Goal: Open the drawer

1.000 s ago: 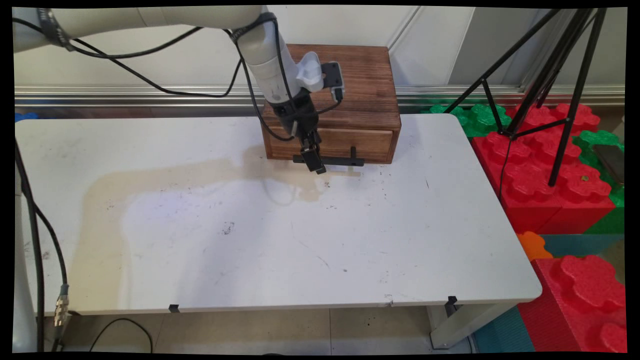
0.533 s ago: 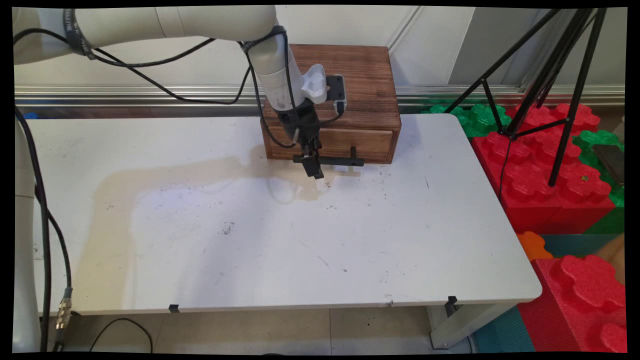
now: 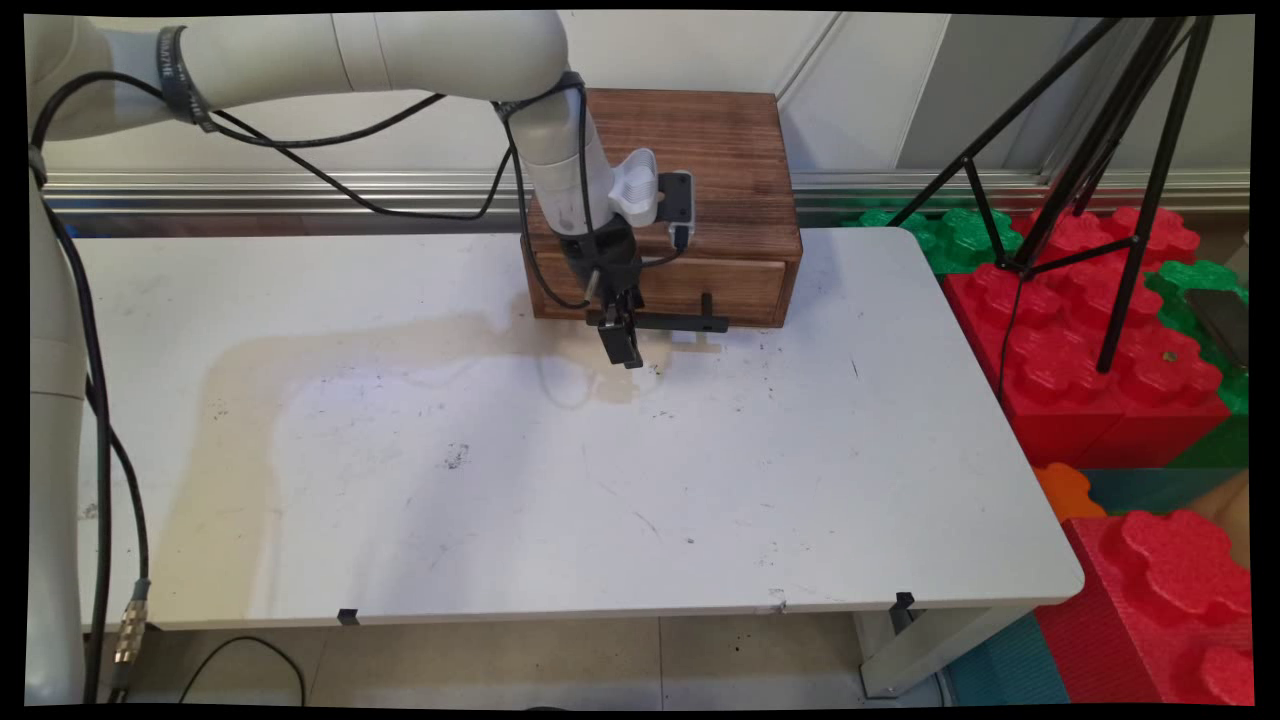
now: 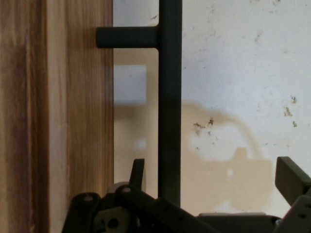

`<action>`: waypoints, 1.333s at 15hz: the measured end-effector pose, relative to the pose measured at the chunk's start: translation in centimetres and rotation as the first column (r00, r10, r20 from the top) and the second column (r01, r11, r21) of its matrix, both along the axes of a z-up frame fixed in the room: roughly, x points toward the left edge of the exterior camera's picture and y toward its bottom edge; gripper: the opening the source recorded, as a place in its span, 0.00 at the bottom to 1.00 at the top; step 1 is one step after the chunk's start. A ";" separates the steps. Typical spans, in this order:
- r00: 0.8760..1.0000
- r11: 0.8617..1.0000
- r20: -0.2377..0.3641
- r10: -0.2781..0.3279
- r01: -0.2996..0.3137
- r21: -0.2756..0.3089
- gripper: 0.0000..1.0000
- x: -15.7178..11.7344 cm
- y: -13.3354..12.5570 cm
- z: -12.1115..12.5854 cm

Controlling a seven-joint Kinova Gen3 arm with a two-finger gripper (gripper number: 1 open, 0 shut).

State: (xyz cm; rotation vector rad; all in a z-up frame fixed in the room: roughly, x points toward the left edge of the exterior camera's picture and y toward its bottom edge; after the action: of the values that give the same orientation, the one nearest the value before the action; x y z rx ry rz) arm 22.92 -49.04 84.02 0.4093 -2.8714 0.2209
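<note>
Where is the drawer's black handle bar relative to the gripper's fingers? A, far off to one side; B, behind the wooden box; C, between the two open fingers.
C: in the hand view the handle bar runs between the gripper's spread fingers.

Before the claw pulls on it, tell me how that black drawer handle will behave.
The black handle looks like a straight, thin metal bar on short posts, so probably stiff. Its smooth finish may be slightly slippery. The open claw straddles it, and the wooden box looks compact enough that it might slide.
</note>
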 end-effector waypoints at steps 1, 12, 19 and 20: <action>1.000 1.000 0.003 -0.006 0.006 -0.001 1.00 -0.1 0.0 -0.1; 0.999 0.999 0.010 -0.040 0.040 0.006 1.00 -1.1 0.8 -0.8; 0.999 0.999 -0.005 -0.040 0.040 0.024 1.00 -1.9 2.5 -0.9; 0.999 0.999 -0.008 -0.041 0.041 0.027 1.00 -2.1 2.9 -0.9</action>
State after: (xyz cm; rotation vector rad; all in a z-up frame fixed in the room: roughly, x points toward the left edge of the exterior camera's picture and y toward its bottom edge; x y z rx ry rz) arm 20.84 -46.19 83.11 0.3547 -2.8756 0.1724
